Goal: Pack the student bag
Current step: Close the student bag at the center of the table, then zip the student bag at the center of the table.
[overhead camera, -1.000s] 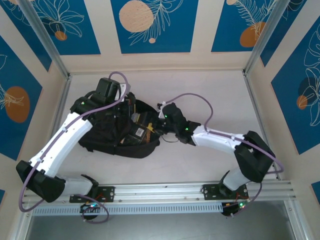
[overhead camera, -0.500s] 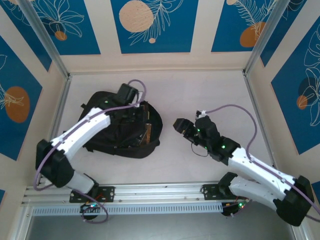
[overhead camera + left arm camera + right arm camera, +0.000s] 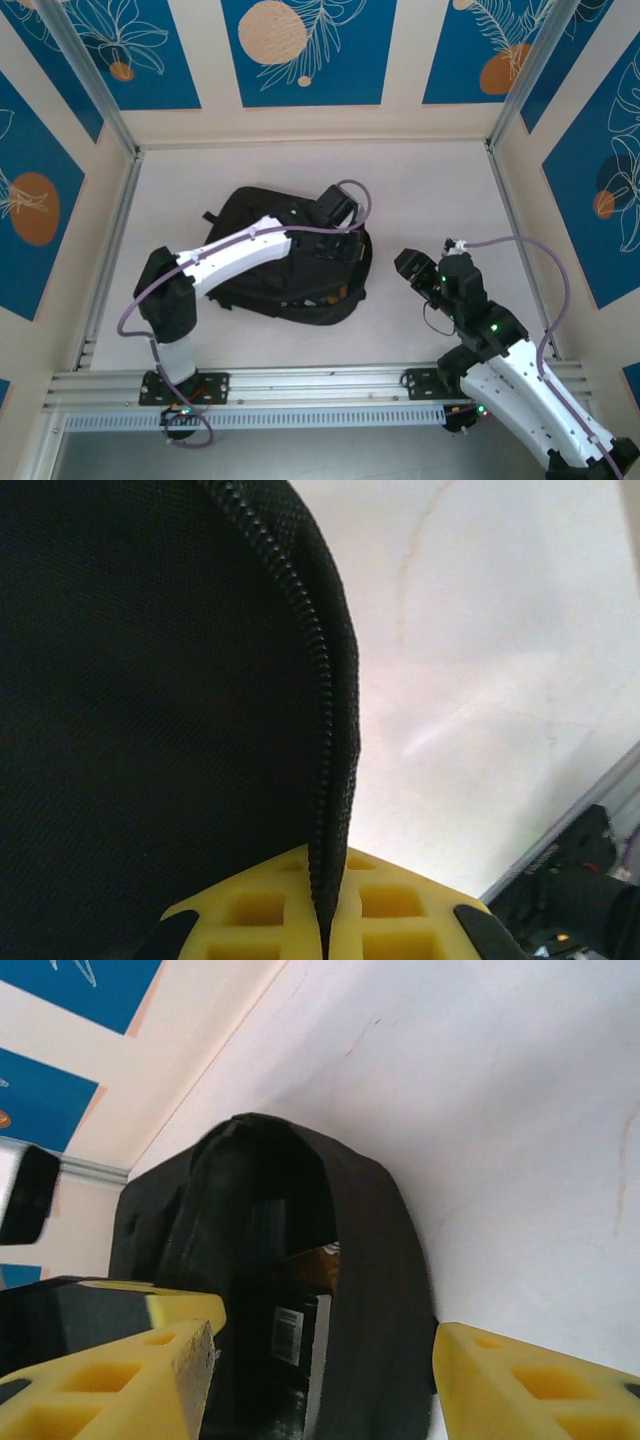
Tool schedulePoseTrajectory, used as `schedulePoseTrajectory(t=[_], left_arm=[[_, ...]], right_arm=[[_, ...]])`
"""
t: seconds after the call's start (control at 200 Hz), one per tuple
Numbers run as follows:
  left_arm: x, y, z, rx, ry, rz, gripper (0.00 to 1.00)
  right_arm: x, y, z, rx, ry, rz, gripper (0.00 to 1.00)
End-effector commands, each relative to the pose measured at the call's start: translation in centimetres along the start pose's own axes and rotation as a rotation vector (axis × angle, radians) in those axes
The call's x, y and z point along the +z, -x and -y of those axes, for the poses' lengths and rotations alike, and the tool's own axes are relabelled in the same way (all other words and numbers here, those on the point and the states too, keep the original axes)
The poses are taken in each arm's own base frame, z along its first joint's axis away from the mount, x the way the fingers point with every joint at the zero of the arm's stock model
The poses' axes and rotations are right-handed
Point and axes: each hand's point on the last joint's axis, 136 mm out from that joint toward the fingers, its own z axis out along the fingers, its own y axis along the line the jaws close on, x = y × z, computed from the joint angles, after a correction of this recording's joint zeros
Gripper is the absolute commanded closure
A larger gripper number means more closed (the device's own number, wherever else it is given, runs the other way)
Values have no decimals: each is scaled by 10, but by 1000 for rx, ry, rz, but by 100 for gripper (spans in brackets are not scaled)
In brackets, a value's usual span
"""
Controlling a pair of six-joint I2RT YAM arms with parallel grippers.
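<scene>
At the centre of the table (image 3: 430, 190), the student bag (image 3: 300, 285) lay flat, its opening facing 3 o'clock. The left gripper (image 3: 325, 920) was clamped on the bag's zipper edge (image 3: 322, 710). The right gripper (image 3: 412, 268) stood at the bag's 3 o'clock, apart from it, fingers spread and holding nothing.

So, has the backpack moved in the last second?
Yes. The student bag has slid right, away from the left side rail, pinched by the left gripper.
</scene>
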Motion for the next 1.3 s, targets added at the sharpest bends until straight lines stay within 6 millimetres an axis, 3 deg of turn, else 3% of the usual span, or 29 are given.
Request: schedulePoseTrajectory(t=[0.0,0.075,0.12,0.31,0.465,0.635,0.8,0.905,1.015,1.115,1.295], left_arm=[[6,21,26,-19,-80,45,87],[6,21,30,-15,-97,28,62],[-1,22,33,-4,-102,42,53],[-69,31,20,-6,-118,177,36],[-131,19,-12,-12,-50,289,34],[-169,-20,-66,-137,36,336,30],[-187,-65,-124,-303,154,354,30],[-187,-90,-154,-378,242,341,26],[-185,-111,-177,-448,308,332,26],[-189,-125,-194,-511,366,345,26],[-210,-145,-219,-621,466,423,26]], right_arm=[[-9,-2,1,-48,-10,-34,40],[-13,-1,-1,-59,-8,-41,40],[-15,-1,-4,-67,-2,-48,40],[-22,-16,-24,-138,106,-140,44],[-25,-38,-52,-276,278,-232,51],[-26,-64,-69,-484,312,-319,56],[-20,-91,-79,-676,217,-425,56],[-15,-114,-89,-763,190,-487,52],[-6,-133,-102,-910,169,-478,50],[-2,-149,-125,-1027,244,-442,50],[16,-188,-147,-1331,328,-450,46]])
